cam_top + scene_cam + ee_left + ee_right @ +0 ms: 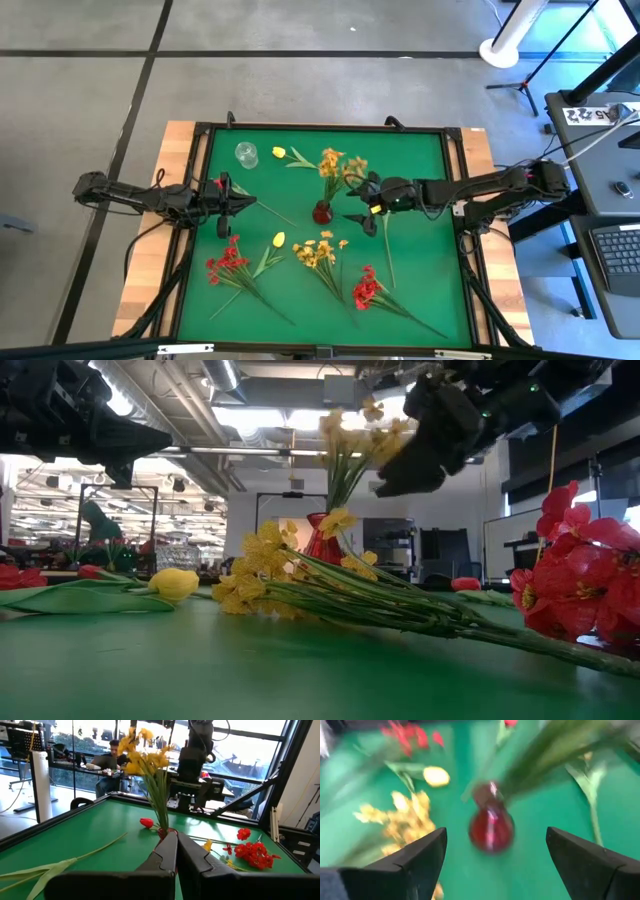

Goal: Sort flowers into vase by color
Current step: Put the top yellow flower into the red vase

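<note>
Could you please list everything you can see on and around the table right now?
Red vase: one, mat centre, holding a yellow spray.
Clear vase: one, empty, far left of mat.
Yellow tulips: two, one near the far edge, one mid-mat.
Yellow spray lying flat: one, near centre.
Red sprays: two, near left and near right.
Red tulip: one, by the left gripper.
Green mat: one, black-framed.
Person: one, seated in the background.
Left gripper: shut, left of the red vase.
Right gripper: open, right of the red vase.
</note>
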Action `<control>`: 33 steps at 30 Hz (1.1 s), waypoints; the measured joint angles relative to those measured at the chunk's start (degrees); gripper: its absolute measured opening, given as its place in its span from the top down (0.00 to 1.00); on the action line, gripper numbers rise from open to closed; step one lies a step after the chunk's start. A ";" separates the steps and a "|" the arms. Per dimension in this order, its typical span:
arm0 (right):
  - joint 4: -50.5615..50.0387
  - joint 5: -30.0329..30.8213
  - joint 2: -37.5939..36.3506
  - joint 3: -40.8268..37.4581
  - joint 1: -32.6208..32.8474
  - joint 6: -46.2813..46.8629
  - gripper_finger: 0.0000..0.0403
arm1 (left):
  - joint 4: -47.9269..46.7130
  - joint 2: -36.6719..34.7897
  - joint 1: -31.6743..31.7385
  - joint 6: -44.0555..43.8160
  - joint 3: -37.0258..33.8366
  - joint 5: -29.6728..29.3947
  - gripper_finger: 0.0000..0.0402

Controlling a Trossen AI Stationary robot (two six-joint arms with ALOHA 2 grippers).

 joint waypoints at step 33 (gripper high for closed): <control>-1.27 0.25 -4.97 0.07 -34.57 -0.76 0.16 | 0.02 -0.02 0.02 0.02 0.00 0.00 1.00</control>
